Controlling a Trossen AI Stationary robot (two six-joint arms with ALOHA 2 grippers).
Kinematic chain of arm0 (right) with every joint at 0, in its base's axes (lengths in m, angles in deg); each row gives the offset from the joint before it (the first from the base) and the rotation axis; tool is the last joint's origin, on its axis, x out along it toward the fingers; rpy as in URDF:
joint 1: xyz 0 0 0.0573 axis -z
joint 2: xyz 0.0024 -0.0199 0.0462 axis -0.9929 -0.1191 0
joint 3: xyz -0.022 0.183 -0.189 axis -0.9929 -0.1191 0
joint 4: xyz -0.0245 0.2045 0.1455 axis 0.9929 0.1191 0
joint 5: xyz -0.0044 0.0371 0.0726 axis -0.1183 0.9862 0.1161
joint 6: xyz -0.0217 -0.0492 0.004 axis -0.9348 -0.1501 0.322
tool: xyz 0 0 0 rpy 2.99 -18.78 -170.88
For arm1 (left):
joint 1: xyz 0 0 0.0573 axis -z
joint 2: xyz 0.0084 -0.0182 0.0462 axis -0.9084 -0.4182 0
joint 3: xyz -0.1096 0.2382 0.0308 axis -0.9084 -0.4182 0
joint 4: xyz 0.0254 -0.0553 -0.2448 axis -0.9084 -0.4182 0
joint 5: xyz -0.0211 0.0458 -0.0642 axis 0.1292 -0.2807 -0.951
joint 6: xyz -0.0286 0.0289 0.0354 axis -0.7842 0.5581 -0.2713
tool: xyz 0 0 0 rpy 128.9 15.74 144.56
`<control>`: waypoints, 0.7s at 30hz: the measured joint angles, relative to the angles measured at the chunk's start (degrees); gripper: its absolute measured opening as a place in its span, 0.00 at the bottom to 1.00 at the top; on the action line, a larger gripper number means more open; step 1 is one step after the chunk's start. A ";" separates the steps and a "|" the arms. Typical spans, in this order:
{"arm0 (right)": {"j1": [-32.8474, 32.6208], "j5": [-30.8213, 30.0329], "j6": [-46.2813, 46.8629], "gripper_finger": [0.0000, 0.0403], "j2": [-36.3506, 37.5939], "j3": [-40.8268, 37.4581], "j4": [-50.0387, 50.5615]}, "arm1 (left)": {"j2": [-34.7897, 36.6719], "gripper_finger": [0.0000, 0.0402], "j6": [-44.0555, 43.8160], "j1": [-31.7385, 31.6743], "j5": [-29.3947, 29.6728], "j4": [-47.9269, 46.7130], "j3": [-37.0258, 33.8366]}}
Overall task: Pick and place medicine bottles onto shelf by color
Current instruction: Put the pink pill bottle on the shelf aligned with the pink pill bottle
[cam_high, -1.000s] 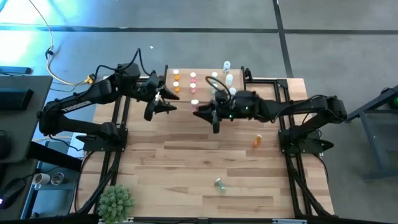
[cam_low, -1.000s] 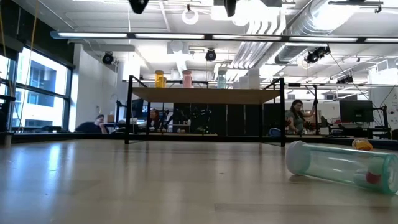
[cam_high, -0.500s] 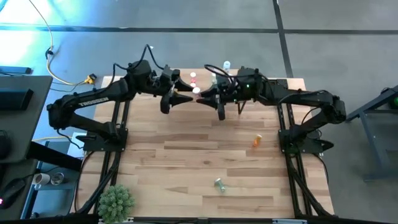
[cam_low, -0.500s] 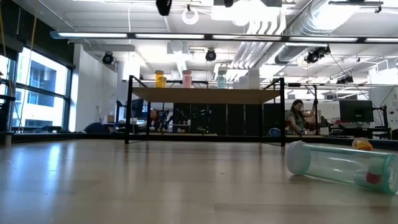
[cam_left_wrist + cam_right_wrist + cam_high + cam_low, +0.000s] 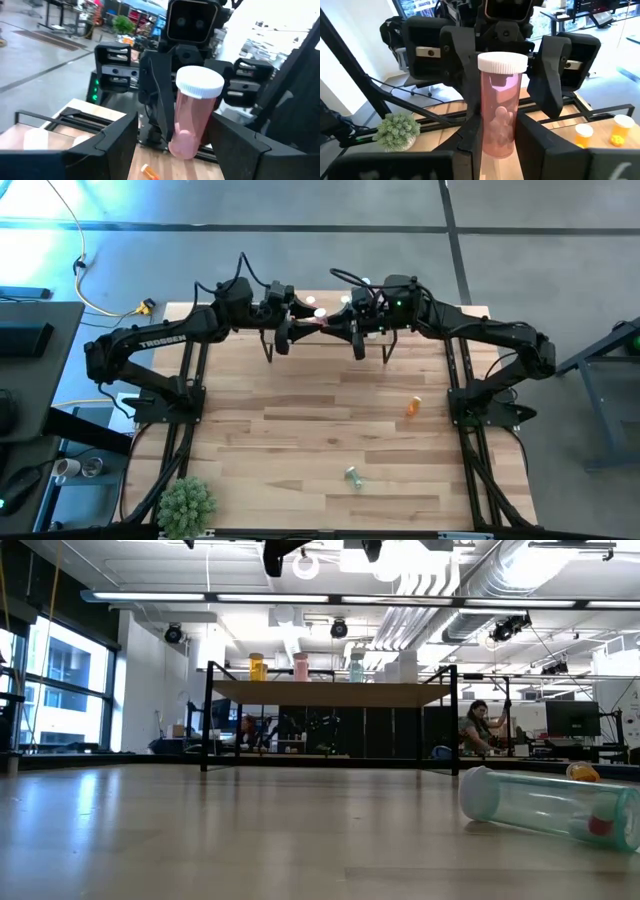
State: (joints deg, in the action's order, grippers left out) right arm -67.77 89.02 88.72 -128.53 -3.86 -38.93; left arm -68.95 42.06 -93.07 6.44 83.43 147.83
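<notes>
High view: both arms meet over the shelf (image 5: 440,313) at the desk's (image 5: 300,440) far edge. The right hand (image 5: 330,323) is clenched on a pink bottle (image 5: 322,322), held upright in the air between the two hands. The left hand (image 5: 300,323) is about half open, one finger to each side of that bottle; whether they touch it cannot be told. A few white caps (image 5: 316,302) show on the shelf beside the arms.

The near desk is mostly open: an orange bottle (image 5: 412,407) lies right of centre, a green bottle (image 5: 352,475) lies toward the near edge, and a plant (image 5: 187,502) sits at the near left corner.
</notes>
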 joint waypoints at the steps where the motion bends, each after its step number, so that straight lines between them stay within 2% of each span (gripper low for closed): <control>1: 0.12 -0.01 0.00 0.20 -0.01 0.00 0.02 | -0.25 0.57 0.01 0.24 0.81 0.36 0.00; 10: 0.36 0.04 -0.26 0.20 -0.01 0.00 0.32 | -0.84 0.55 0.73 2.15 4.29 2.23 0.02; 21: 0.36 -0.26 -1.29 0.20 -0.01 0.00 0.48 | -0.86 0.34 1.57 2.79 4.86 2.82 0.02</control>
State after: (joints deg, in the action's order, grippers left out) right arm -67.41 88.76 87.43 -128.54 -3.86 -38.45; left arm -69.82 43.63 -90.27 11.30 86.24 147.86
